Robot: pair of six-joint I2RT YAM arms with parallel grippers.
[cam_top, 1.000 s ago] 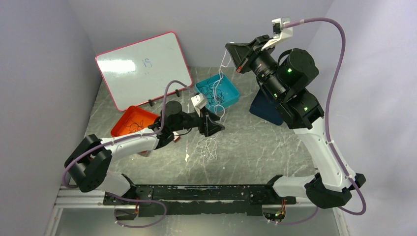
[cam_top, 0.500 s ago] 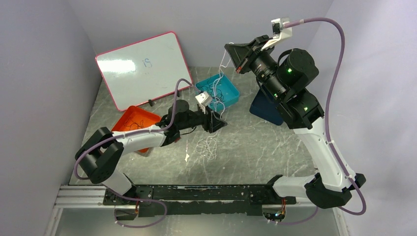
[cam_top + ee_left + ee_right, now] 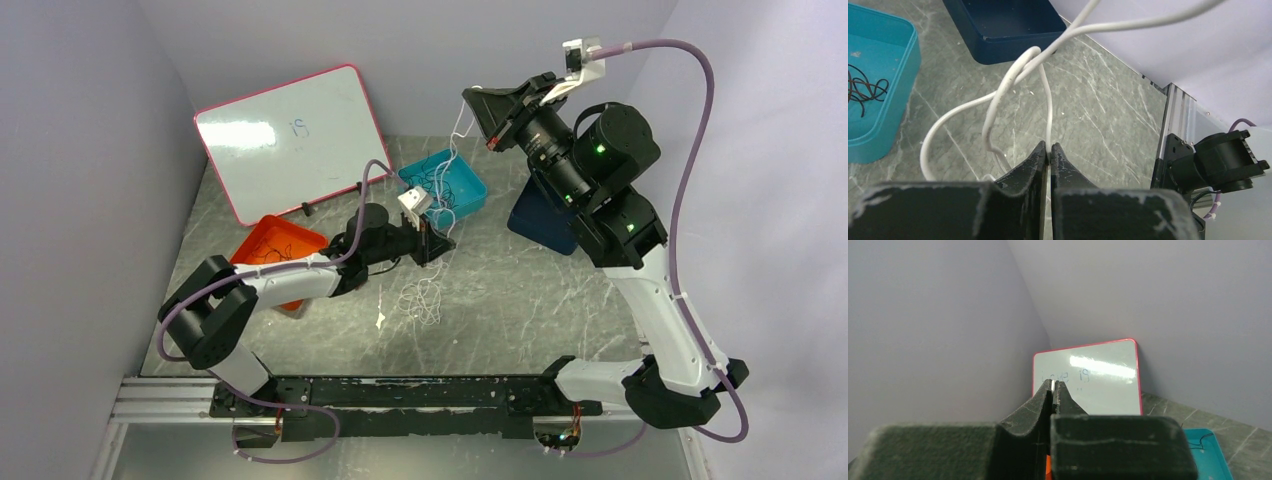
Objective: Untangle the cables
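We see the left gripper (image 3: 1049,150) pinched tight on a strand of the white cable (image 3: 1013,80), its two fingertips meeting with only the thin wire between them. It sits just in front of the teal tray (image 3: 472,192), at that tray's near corner. The right gripper (image 3: 472,98) is raised high above the teal tray's far side. Its jaws are also closed, and the right wrist view shows a sliver of white wire between the tips. The white cable hangs from that raised gripper, drops past the teal tray, and loops and crosses itself close to the left gripper. It ends in a loose heap (image 3: 425,298) on the table (image 3: 540,300), nearer the arm bases than the teal tray. Inside the teal tray lie dark cables (image 3: 430,183) in a tangled bunch. An orange tray (image 3: 250,240) to the left of the teal tray holds more thin wires. A navy tray (image 3: 535,225) lies to the right of the teal tray, partly hidden behind the right arm. A whiteboard (image 3: 290,135) leans on the wall behind and to the left of the teal tray.
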